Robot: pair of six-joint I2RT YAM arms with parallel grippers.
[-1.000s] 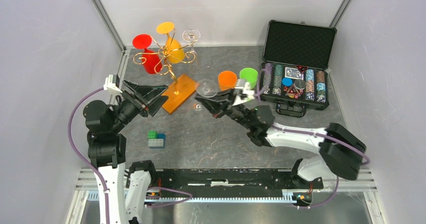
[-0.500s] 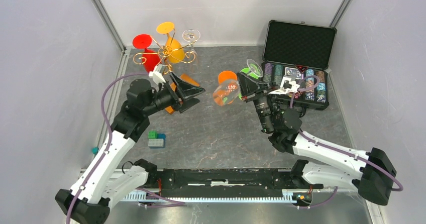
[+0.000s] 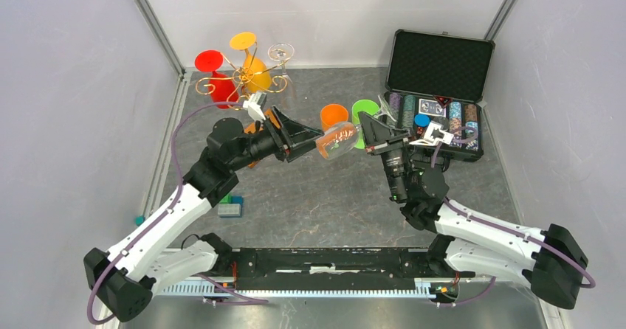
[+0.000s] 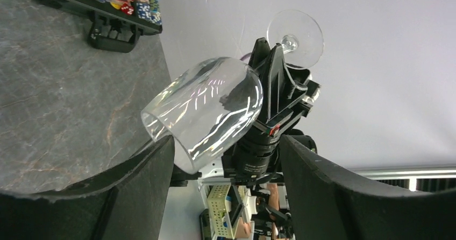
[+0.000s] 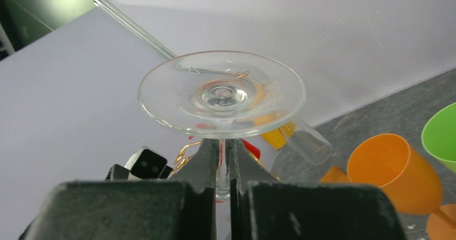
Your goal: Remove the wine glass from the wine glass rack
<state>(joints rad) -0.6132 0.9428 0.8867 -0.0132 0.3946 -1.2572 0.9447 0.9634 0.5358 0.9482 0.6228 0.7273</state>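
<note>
A clear wine glass is held off the rack, in the air above the table and to the rack's right. It is tipped nearly on its side, with the open bowl turned toward the left hand. Its stem is clamped by the right hand; in the right wrist view the two fingers are seen pressed shut on the stem just under the round foot. The left hand is opened wide, and in its own view its fingers are spread to either side of the bowl's rim; whether they touch it cannot be told. A red glass, an orange glass and a second clear glass are hung on the rack. An orange cup and a green cup are stood just behind the held glass.
</note>
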